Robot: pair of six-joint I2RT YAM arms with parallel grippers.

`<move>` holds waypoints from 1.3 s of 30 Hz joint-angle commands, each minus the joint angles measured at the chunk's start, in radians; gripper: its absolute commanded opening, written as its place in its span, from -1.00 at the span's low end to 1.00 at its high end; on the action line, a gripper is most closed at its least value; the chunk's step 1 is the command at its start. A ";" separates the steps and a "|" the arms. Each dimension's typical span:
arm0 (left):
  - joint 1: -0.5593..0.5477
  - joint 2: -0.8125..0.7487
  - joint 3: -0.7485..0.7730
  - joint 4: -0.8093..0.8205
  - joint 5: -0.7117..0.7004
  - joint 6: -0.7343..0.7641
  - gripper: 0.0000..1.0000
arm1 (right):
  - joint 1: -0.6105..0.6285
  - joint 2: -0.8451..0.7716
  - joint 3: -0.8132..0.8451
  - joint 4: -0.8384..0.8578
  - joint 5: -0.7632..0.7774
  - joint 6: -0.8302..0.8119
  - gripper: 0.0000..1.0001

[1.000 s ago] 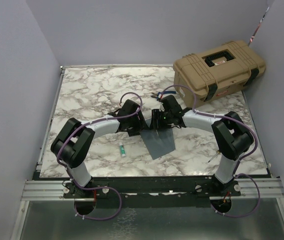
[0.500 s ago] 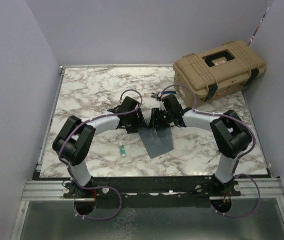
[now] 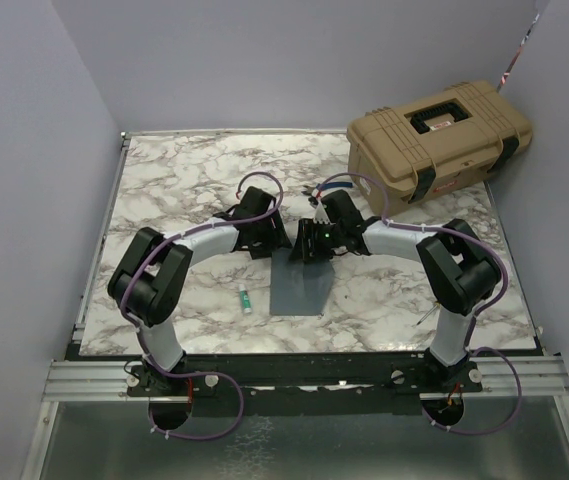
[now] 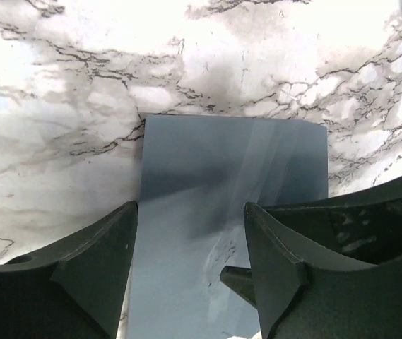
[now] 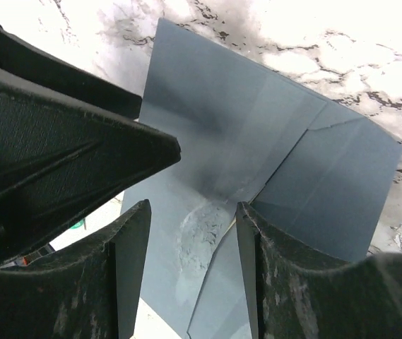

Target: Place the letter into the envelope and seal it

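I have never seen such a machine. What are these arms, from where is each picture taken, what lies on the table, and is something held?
These are two robot arms bolted at the near edge of the table. The wide picture looks down from above and behind them. The other two come from a small camera on each wrist, so the dark shapes at the bottom there are that arm's own fingers, and the one coming in from the side is the other arm's gripper. On the marble table lie a grey-blue envelope and a small green-and-white tube; a tan case stands at the far right corner. The left gripper and the right gripper both hang over the envelope with jaws open. Neither holds anything.
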 commanded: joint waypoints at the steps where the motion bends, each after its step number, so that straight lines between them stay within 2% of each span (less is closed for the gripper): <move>1: -0.007 0.052 0.010 -0.004 0.006 0.017 0.27 | 0.021 0.027 0.029 0.045 -0.071 0.020 0.10; 9: 0.012 -0.005 0.012 -0.075 -0.104 0.016 0.27 | 0.022 -0.054 0.053 -0.102 0.133 0.016 0.08; 13: 0.019 -0.068 0.018 -0.129 -0.162 0.041 0.31 | 0.022 -0.136 0.039 -0.145 0.172 -0.002 0.09; 19: 0.023 -0.187 -0.006 -0.241 -0.240 0.061 0.46 | 0.022 -0.231 0.000 -0.224 0.251 0.057 0.09; 22: 0.023 -0.255 -0.038 -0.358 -0.304 0.048 0.60 | 0.022 -0.277 -0.038 -0.267 0.315 0.088 0.10; 27: 0.019 -0.384 -0.190 -0.431 -0.313 -0.010 0.73 | 0.022 -0.360 -0.109 -0.292 0.324 0.137 0.10; 30: 0.013 -0.449 -0.278 -0.431 -0.287 -0.042 0.72 | 0.022 -0.399 -0.142 -0.305 0.320 0.166 0.10; 33: 0.005 -0.483 -0.331 -0.415 -0.269 -0.055 0.61 | 0.022 -0.428 -0.170 -0.326 0.337 0.186 0.10; 39: -0.013 -0.471 -0.379 -0.290 -0.160 -0.053 0.43 | 0.022 -0.455 -0.218 -0.333 0.351 0.199 0.10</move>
